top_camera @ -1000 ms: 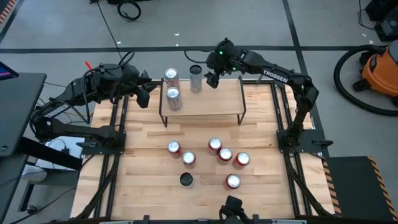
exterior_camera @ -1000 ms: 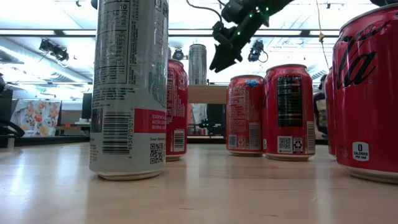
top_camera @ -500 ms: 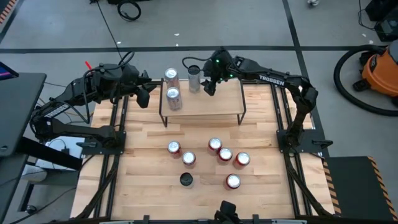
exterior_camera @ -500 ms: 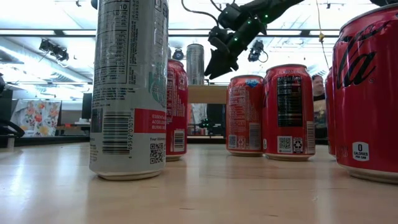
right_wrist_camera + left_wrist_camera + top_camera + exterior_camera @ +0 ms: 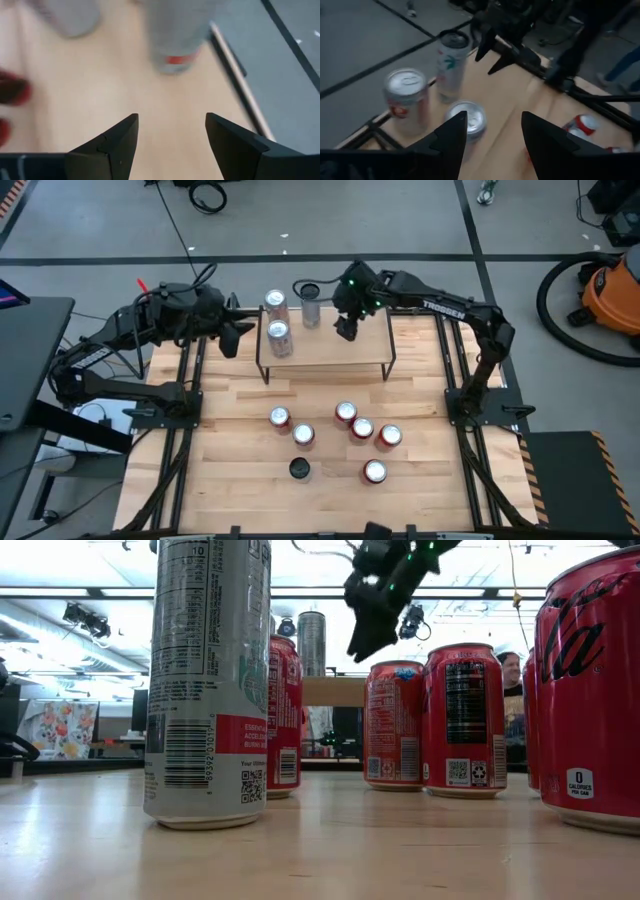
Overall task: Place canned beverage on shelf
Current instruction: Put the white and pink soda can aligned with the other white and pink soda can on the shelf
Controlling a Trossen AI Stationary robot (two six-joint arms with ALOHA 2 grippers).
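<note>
Backing away from the tall silver can (image 5: 311, 304) now standing at the rear edge of the shelf (image 5: 350, 351), the right gripper (image 5: 346, 330) hangs part-open and empty, indicating release is complete; the left gripper (image 5: 233, 340) waits part-open beside the shelf.

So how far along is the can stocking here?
Done: three cans stand on the low light-wood shelf, including a tall silver can at its back edge. In hand: nothing; the right gripper hangs open and empty over the shelf. Left: seven cans on the wooden table, six red-and-silver, one black-topped.
</note>
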